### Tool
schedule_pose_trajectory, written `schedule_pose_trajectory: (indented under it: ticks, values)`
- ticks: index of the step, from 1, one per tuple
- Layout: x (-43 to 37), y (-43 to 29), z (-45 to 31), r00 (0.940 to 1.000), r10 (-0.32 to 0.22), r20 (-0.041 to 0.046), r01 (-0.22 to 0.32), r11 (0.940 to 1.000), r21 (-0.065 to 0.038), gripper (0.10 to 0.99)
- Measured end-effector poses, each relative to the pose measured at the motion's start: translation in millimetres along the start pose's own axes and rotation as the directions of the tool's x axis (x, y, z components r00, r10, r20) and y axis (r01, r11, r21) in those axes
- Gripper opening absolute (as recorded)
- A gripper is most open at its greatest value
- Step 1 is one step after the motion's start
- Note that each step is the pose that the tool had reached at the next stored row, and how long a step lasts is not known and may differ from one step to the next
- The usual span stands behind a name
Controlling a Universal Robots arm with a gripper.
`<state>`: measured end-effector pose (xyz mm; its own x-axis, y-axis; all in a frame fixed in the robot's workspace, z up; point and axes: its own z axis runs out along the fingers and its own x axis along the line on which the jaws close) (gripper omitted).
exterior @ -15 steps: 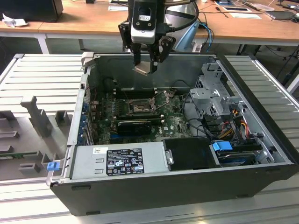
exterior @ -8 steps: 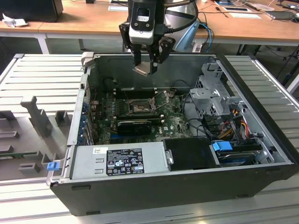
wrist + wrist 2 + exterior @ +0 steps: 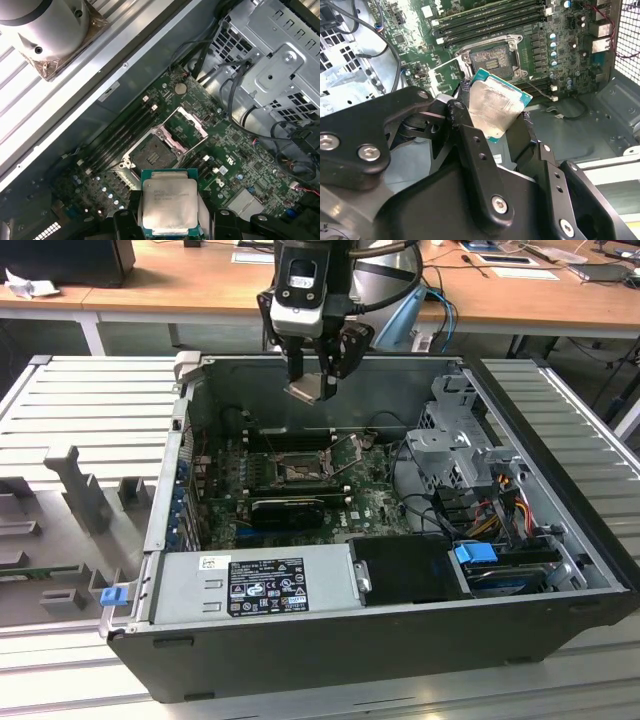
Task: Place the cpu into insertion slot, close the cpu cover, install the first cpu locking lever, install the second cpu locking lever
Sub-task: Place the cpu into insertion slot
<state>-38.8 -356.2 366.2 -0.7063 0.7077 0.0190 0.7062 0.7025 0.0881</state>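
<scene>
Silver-grey cpu (image 3: 169, 202), judged light, rigid and fragile underneath, best gripped by its green edges: pinched between the closed fingers of the gripper (image 3: 318, 378), held in the air above the bare insertion slot (image 3: 152, 152), cpu cover (image 3: 186, 126) swung open beside it.

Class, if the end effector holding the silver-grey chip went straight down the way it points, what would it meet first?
Likely the open black-rimmed square insertion slot, or the green motherboard just beside it, with the flat silver-grey cpu in the end effector touching first. Depth is unclear.
</scene>
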Motion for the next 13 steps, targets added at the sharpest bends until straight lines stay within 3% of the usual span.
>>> schedule_pose_trajectory:
  ticks: [13]
  values:
    - [-0.1,-0.2,2.7,0.9965,0.084,0.0074,-0.084,0.9965,-0.002,0.529]
